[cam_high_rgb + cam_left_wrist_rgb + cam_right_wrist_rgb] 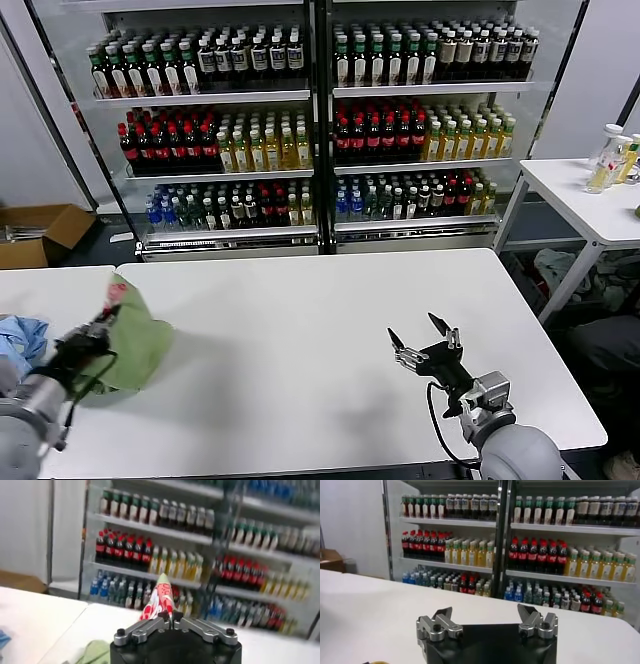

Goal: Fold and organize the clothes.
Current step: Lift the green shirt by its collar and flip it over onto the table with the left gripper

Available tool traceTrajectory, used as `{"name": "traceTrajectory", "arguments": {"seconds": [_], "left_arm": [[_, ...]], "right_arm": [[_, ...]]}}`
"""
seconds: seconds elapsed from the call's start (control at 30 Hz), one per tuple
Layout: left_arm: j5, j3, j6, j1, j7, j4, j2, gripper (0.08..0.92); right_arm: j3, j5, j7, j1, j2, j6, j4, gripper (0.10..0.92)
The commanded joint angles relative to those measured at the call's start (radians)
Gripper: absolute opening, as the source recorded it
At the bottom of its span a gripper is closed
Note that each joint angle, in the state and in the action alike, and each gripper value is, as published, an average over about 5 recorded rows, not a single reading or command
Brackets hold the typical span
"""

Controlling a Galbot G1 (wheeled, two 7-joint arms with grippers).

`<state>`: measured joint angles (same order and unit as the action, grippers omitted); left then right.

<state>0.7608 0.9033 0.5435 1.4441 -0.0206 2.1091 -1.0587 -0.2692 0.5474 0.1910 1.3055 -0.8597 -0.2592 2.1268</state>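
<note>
So the left pincer (170,615) is clamped tight on a pinch of the green polo shirt (135,340), near the left edge of the tabletop (320,330). The right pincer (425,340) hovers spread wide and empty over the front right part.

My worry: it's only a thin pinch of fabric, so a quick pull could slip it out, or drag the whole bundle off that left edge.

The left wrist view shows the red-and-white print sticking up between the fingertips, which the head view barely gives. The head view best shows the light blue cloth (22,340) just beside the shirt.
</note>
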Motion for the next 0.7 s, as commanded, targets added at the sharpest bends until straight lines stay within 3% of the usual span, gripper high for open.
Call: {"name": "traceTrajectory", "arguments": {"seconds": [0.03, 0.3, 0.53, 0.7], "left_arm": [[-0.483, -0.345, -0.036, -0.006, -0.015, 0.05, -0.121, 0.111], [-0.481, -0.481, -0.018, 0.015, -0.024, 0.044, -0.22, 0.111], [-0.405, -0.552, -0.015, -0.097, -0.053, -0.048, -0.279, 0.134], [-0.382, -0.612, -0.083, -0.144, -0.052, -0.108, -0.308, 0.18]], "right_arm": [[0.006, -0.006, -0.002, -0.002, -0.004, 0.009, -0.004, 0.823], [0.012, -0.006, -0.004, -0.014, -0.012, 0.014, -0.01, 0.823], [0.005, -0.008, -0.005, -0.008, -0.017, 0.014, -0.003, 0.823], [-0.01, -0.007, -0.006, 0.0, -0.014, 0.013, -0.002, 0.823]]}}
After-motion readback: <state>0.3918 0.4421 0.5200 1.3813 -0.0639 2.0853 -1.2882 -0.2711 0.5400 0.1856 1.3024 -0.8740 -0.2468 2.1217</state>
